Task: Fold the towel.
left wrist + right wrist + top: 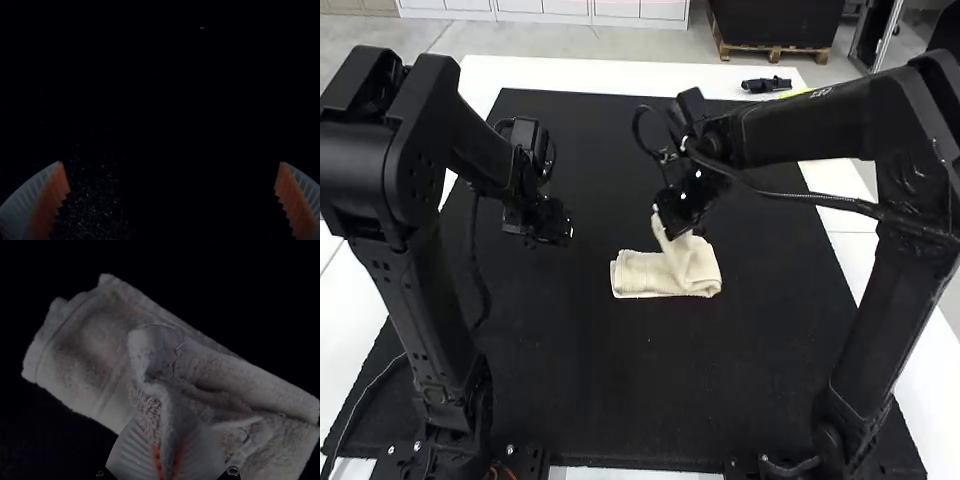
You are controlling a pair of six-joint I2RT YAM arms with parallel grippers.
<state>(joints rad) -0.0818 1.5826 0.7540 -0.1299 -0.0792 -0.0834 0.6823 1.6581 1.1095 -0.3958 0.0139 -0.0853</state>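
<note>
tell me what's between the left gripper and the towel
Just bare black mat lies between the left gripper and the towel, as the high view shows.

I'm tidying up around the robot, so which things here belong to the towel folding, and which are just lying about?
For the job:
- towel, partly folded
- right end effector, pinching part of it
- left end effector, open
- black mat

Lying about, beyond the mat:
- small black object
- yellow item
</note>
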